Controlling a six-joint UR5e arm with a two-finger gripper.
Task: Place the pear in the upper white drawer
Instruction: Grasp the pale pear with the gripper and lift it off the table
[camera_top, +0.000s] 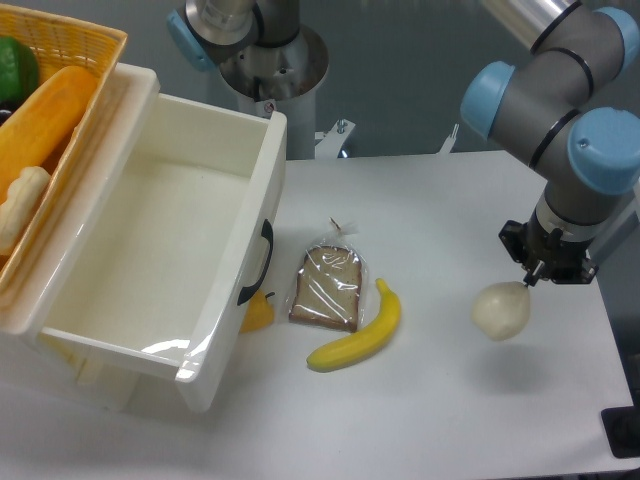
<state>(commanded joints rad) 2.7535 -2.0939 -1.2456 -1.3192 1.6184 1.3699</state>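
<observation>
The pale cream pear (500, 310) is at the right of the white table, and a soft shadow under it suggests it hangs well above the surface. My gripper (532, 279) points down at the pear's upper right end. Its narrow fingertips are closed together on the pear's top, by the stem. The upper white drawer (268, 190) stands pulled open at the left and is empty inside. Its black curved handle (262, 262) faces the table's middle. The drawer is far to the left of the gripper.
A bagged brown bread slice (326, 288) and a yellow banana (360, 335) lie between the drawer and the pear. A small yellow object (258, 312) peeks out beneath the drawer front. A yellow wicker basket (75, 30) holding orange and green items sits at the top left.
</observation>
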